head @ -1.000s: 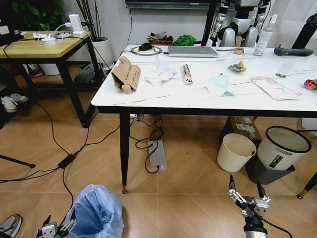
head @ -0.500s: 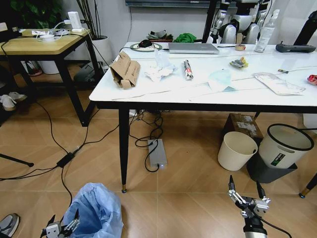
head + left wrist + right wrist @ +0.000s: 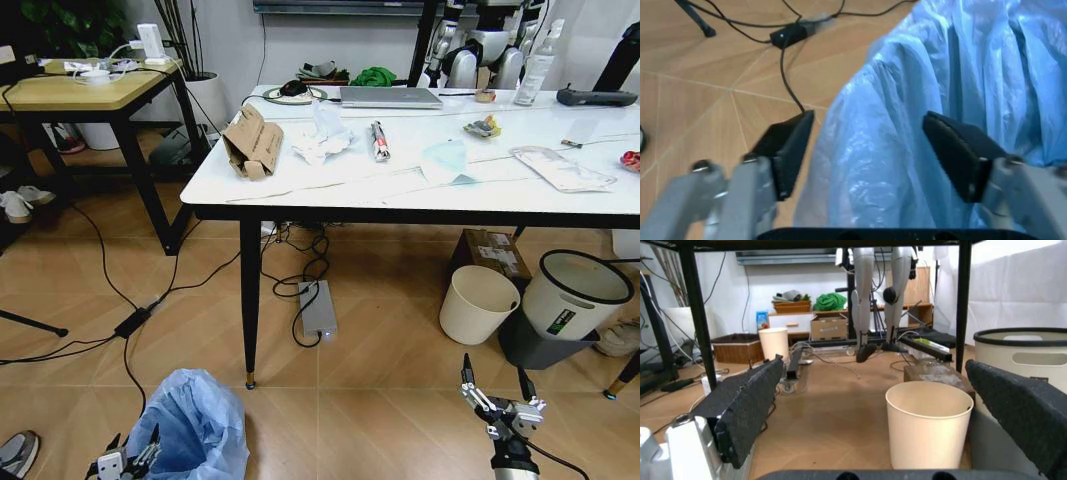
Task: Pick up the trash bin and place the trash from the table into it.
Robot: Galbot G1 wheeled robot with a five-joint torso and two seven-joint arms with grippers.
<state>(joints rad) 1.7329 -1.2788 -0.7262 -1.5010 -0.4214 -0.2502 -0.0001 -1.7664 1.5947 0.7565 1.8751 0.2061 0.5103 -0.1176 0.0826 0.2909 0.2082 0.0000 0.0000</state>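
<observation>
The trash bin [image 3: 195, 425], lined with a puffy light-blue bag, stands on the floor at the lower left. My left gripper [image 3: 127, 463] is open right beside it, its dark pads either side of the bag's rim [image 3: 907, 145]. On the marble table [image 3: 300, 190] lies the trash: crushed cardboard [image 3: 252, 143], crumpled white paper [image 3: 322, 140], a face mask [image 3: 443, 160], a clear plastic pack [image 3: 560, 168] and a red wrapper [image 3: 630, 159]. My right gripper [image 3: 498, 392] hangs open low over the floor on the right, holding nothing.
A cream round bin [image 3: 477, 305] and a black-rimmed white bin [image 3: 570, 295] stand under the table's right side. Cables and a power brick [image 3: 318, 310] lie on the floor. A wooden-topped table [image 3: 85, 95] stands at the left. A laptop [image 3: 390, 97] sits at the table's back.
The head camera shifted slightly a second ago. My left gripper has edged closer to the blue-bagged bin. The right gripper has stayed put.
</observation>
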